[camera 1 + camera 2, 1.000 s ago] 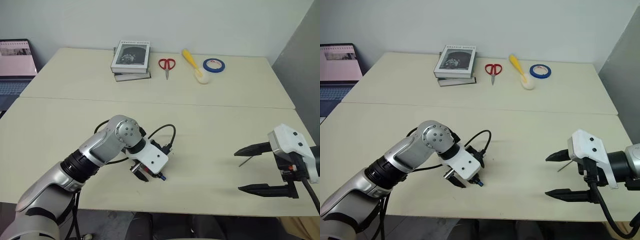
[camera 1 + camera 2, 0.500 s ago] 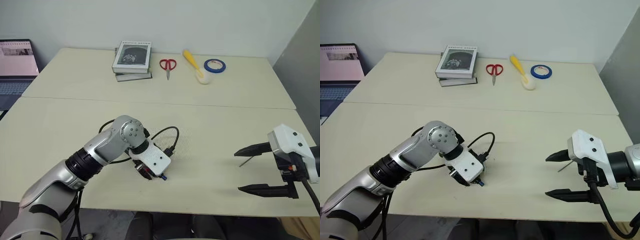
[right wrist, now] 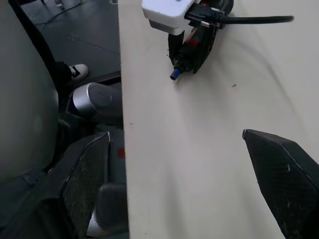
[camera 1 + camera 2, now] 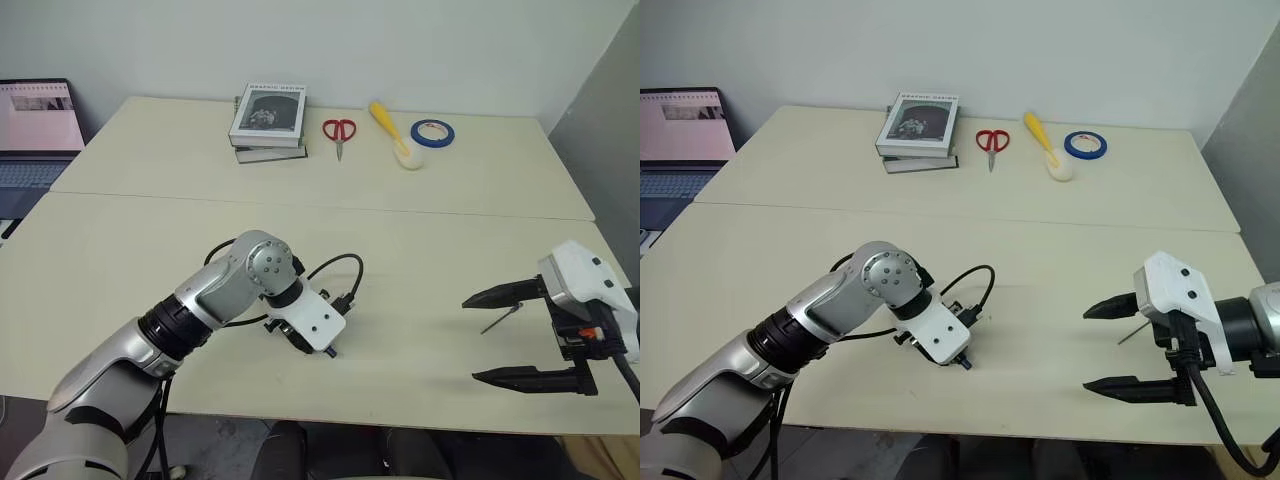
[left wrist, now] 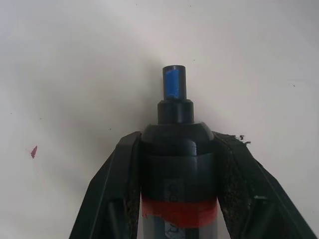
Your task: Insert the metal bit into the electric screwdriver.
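The electric screwdriver [image 5: 178, 169] is clamped in the left gripper [image 4: 318, 345] jaws (blue tip exposed); the metal bit [image 4: 502, 318] must next be grasped by the right gripper [image 4: 497, 335], jaws spread wide.

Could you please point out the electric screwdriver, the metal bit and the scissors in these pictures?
electric screwdriver [image 5: 178, 164], left wrist view, on its black body above the red band.
metal bit [image 4: 501, 319], left eye view, mid-rod.
scissors [image 4: 338, 129], left eye view, on the red handles.
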Controlling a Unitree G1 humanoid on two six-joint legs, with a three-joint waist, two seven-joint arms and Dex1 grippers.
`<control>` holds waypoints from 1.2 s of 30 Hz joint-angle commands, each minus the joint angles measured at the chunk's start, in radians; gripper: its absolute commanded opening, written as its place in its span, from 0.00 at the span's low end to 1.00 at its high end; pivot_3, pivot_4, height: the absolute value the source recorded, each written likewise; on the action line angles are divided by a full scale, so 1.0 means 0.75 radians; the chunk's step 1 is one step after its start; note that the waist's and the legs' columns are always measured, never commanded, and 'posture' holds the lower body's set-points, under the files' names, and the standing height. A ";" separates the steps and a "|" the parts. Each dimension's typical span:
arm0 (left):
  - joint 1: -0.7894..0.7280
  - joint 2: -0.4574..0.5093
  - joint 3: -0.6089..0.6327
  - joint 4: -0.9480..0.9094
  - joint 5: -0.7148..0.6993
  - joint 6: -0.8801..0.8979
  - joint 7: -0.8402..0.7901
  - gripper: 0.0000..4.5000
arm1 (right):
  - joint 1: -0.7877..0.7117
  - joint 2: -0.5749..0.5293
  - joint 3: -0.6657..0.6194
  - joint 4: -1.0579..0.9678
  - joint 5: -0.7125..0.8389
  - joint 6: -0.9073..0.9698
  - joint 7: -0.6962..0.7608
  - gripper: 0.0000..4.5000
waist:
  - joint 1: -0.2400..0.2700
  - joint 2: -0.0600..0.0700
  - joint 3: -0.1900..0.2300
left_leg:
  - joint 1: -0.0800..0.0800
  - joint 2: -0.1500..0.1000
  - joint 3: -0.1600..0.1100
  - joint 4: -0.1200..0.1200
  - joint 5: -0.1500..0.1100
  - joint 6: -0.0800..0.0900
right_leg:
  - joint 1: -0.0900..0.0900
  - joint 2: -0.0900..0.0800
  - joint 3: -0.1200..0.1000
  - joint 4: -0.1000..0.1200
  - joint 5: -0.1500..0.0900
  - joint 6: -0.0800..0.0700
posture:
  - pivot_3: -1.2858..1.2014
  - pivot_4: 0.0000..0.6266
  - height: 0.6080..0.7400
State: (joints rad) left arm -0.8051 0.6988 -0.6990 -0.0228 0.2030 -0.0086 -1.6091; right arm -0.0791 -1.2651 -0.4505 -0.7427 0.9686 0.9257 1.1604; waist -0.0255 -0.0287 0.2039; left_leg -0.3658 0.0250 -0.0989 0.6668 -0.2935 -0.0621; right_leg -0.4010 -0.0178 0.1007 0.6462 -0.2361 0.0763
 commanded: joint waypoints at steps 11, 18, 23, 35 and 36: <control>-0.046 -0.058 0.060 0.067 0.015 0.075 0.034 0.37 | -0.012 0.002 -0.001 0.027 -0.024 -0.093 0.038 1.00 | 0.001 0.000 0.000 | 0.000 0.000 -0.001 0.000 0.000 0.001 | 0.000 0.000 0.000 0.000 0.000 0.000 | 0.52 0.24 1.00; -0.067 -0.069 0.116 0.107 0.003 0.116 0.074 0.37 | -0.054 -0.001 0.047 0.065 -0.062 -0.138 0.022 1.00 | -0.001 0.000 0.000 | 0.000 0.000 -0.001 0.000 0.000 0.001 | 0.000 0.000 0.000 0.000 0.000 0.000 | 0.52 0.24 1.00; -0.107 -0.093 0.217 0.148 -0.075 0.226 0.115 0.37 | -0.087 0.003 0.073 0.084 -0.077 -0.153 0.004 1.00 | -0.004 0.000 0.000 | -0.002 0.000 -0.001 0.000 0.000 0.001 | -0.003 0.001 0.000 0.001 0.000 0.000 | 0.52 0.24 1.00; -0.146 -0.173 0.487 0.132 -0.330 0.576 0.257 0.37 | -0.199 0.047 0.034 0.138 0.014 -0.116 -0.105 1.00 | -0.003 0.000 0.000 | -0.007 0.000 -0.003 -0.002 0.000 0.001 | -0.005 0.001 -0.002 -0.002 0.000 -0.001 | 0.52 0.24 1.00; -0.150 -0.191 0.507 0.131 -0.351 0.600 0.282 0.37 | -0.211 0.052 0.033 0.141 0.025 -0.113 -0.116 1.00 | -0.004 0.000 0.000 | -0.007 0.000 -0.003 -0.002 0.000 0.001 | -0.005 0.001 -0.002 -0.002 0.000 -0.001 | 0.52 0.24 1.00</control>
State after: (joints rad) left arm -0.8785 0.5709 -0.3788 0.1079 -0.0184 0.4146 -1.4296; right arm -0.2137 -1.2322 -0.3819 -0.6393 0.9611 0.8400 1.0880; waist -0.0283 -0.0290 0.2042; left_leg -0.3707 0.0251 -0.1012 0.6654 -0.2932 -0.0615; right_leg -0.4050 -0.0173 0.0992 0.6446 -0.2364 0.0755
